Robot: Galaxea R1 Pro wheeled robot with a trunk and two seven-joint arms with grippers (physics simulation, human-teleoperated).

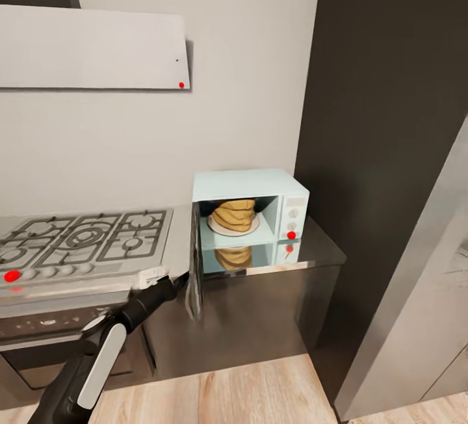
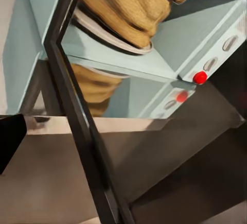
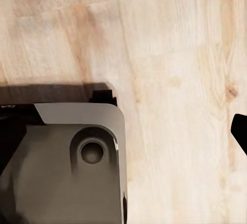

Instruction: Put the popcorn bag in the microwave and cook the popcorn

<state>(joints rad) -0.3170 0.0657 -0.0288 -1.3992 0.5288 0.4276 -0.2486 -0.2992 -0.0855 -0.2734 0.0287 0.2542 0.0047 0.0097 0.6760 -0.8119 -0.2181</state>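
Inside the open microwave (image 1: 250,209), right of the hob (image 1: 81,242), sits the popcorn bag (image 1: 234,214); no legible writing; left gripper (image 1: 170,281) meets the door (image 1: 194,261), its spread untellable.

The tan popcorn bag (image 1: 234,214) is seated on the white plate inside the mint-blue microwave (image 1: 250,185), whose door is swung open on the glossy countertop (image 1: 322,248).

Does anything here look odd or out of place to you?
One thing stands out: the pale mint-blue microwave stands with its dark glass door swung wide open over the glossy grey countertop. The tan wrinkly popcorn bag already sits inside on the white plate. Nothing looks spilled or damaged.
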